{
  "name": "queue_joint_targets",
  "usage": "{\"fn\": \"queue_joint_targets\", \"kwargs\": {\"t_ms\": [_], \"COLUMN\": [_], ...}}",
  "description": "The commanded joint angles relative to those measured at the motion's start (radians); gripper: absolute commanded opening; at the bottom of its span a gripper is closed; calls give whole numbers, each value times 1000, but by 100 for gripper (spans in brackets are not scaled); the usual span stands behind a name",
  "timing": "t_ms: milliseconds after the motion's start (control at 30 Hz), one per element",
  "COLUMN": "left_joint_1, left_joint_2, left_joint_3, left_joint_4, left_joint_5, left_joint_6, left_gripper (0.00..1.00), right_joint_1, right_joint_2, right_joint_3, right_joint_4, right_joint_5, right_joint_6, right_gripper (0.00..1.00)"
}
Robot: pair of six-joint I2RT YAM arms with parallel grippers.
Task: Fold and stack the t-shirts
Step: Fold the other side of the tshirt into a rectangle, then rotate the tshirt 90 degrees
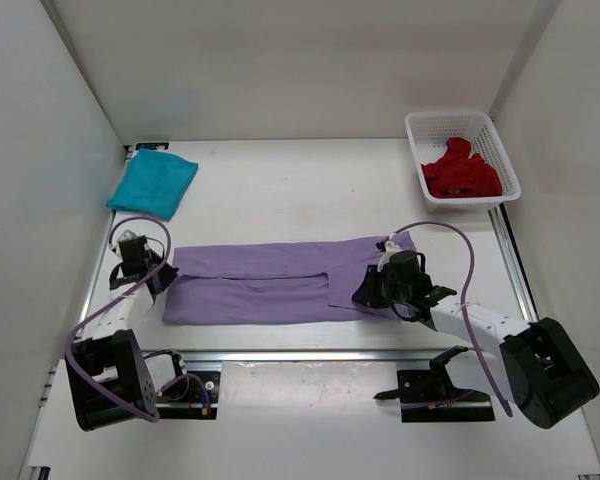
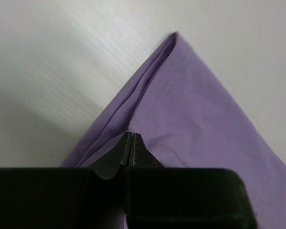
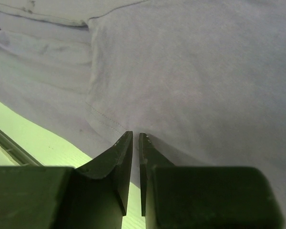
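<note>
- Your light purple short-sleeved cloth t-shirt (image 1: 270, 280) lies across the middle of the white table (image 1: 280, 190). It is folded lengthwise into a long flat band.
- Your left gripper (image 2: 132, 141) is at the left end of this band. Its jaws are pressed together with no gap, and the cloth creases right at the tips, but it is empty, just above the layered edge near the corner.
- Your right gripper (image 3: 136, 137) is on the near edge of the right part of the band. Only a thin slit is between its jaws, and the cloth lies beyond the tips, so it does not yet hold the purple fabric there.
- The teal folded cloth t-shirt (image 1: 152, 183) rests at the far left corner, well apart from the band.
- The dark red crumpled cloth t-shirt (image 1: 462, 172) is inside the white plastic mesh basket (image 1: 458, 117) at the far right.
</note>
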Motion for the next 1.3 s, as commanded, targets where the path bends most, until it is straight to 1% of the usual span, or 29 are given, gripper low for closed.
{"fn": "queue_joint_targets", "kwargs": {"t_ms": [0,33,100,200,233,267,300,333,400,533,633,667,700,767,900,933,967,1000,1067,1100,1167,1233,1267], "left_joint_1": [34,40,86,130,123,115,74,69,0,-161,-221,-204,-181,-94,49,63,84,92,145,159,153,101,59], "left_joint_2": [9,6,6,-58,-104,-153,-173,-195,-184,-109,-23,10,49,83,147,149,152,146,127,108,62,-13,-29], "left_joint_3": [-51,-60,-71,-54,-53,-42,-39,-24,-21,-68,-80,-85,-99,-126,-200,-205,-215,-214,-214,-212,-225,-222,-219], "left_joint_4": [4,4,12,2,7,9,7,10,24,119,198,215,245,287,369,378,383,372,372,365,377,378,384], "left_joint_5": [37,40,56,64,47,6,-36,-45,-19,-10,-7,13,45,99,195,238,240,263,284,298,315,294,277], "left_joint_6": [-21,-31,-51,-67,-75,-84,-92,-87,-104,-161,-185,-187,-193,-207,-256,-264,-265,-268,-253,-252,-276,-288,-278], "left_gripper": [9,13,21,20,19,18,18,17,17,15,15,14,14,14,13,12,13,13,13,14,15,16,17], "right_joint_1": [-18,-24,-21,-36,-41,-43,-49,-58,-56,-107,-147,-157,-182,-206,-257,-271,-271,-305,-343,-369,-377,-337,-326], "right_joint_2": [-22,-23,-34,-51,-60,-65,-69,-60,-66,-22,58,94,122,162,260,279,309,340,360,362,325,274,245], "right_joint_3": [-7,-10,-19,-10,-3,3,5,13,33,74,120,147,167,194,289,318,323,338,335,324,315,316,330], "right_joint_4": [36,34,28,11,17,13,11,8,8,27,59,71,77,96,64,51,30,10,-12,-27,-44,-64,-79], "right_joint_5": [-2,-2,2,11,7,4,-2,2,1,4,-9,-10,-10,8,71,91,106,111,108,96,119,164,165], "right_joint_6": [-12,-12,-12,-10,-9,-9,-6,-3,-2,20,20,22,27,37,24,16,14,2,-2,-13,-19,-35,-41], "right_gripper": [9,9,9,10,10,11,10,10,10,7,1,0,0,0,0,0,0,0,0,0,0,0,0]}}
